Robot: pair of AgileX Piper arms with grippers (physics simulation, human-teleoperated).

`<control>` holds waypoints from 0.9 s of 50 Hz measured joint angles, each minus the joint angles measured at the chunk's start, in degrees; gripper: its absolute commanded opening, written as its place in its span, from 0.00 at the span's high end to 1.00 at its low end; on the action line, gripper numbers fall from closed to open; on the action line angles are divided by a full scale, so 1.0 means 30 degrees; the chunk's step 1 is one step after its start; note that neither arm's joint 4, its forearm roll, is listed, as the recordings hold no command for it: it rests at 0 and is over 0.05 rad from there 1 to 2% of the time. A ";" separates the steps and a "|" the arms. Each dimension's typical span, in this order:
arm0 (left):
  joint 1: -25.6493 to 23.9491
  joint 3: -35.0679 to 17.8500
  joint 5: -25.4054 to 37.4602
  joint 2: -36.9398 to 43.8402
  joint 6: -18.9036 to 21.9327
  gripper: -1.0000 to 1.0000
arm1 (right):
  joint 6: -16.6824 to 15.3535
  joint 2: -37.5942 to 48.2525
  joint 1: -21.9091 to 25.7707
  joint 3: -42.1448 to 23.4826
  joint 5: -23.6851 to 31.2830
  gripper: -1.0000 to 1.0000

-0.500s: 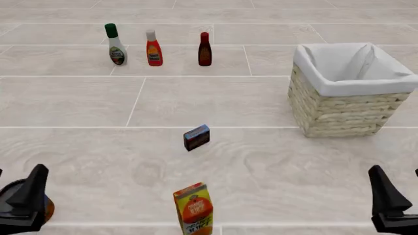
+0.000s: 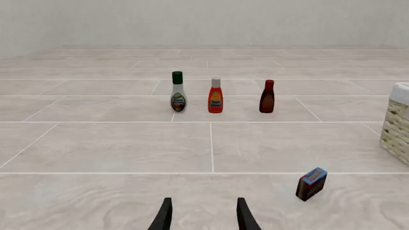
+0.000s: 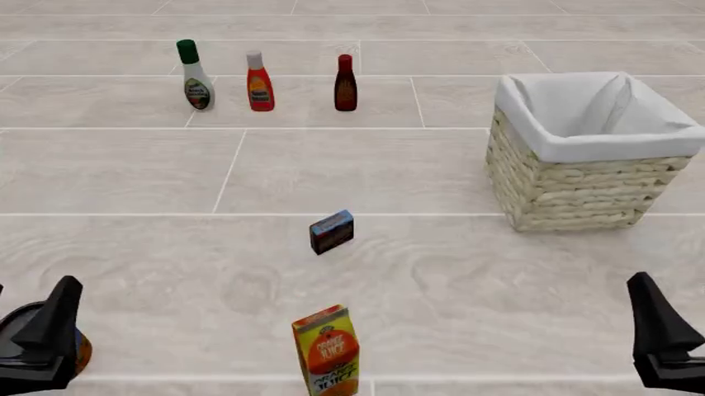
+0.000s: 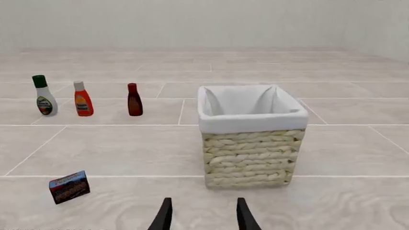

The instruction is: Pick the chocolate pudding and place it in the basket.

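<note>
1. Across the pale tiled table (image 3: 364, 173), on its far right, stands the square wicker basket (image 3: 579, 186) with a white cloth liner (image 3: 595, 124) folded over its rim.
2. Nearest the camera, midway between the arms, an orange-yellow juice carton (image 3: 326, 351) stands upright.
3. Along the far left, three bottles line up: a white one with a green cap (image 3: 196, 76), a red one (image 3: 260, 82), and a dark brown one (image 3: 346, 83).
4. Near the table's middle, well apart from the basket, the chocolate pudding (image 3: 332, 231) sits untouched, seemingly tilted on one edge, though it is small.
5. Low at either front corner, the left gripper (image 2: 202, 215) and right gripper (image 4: 202, 214) both hover with fingers parted, empty.
</note>
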 measured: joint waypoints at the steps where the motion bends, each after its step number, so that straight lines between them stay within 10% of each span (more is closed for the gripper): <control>1: 0.0000 0.0000 0.0000 0.0001 0.0000 0.00 | -0.0031 0.0011 0.0027 -0.0054 0.0054 0.00; 45: 0.0000 -0.0004 -0.0002 0.0007 0.0000 0.00 | -0.1756 0.9327 0.4255 -0.3247 -0.4901 0.00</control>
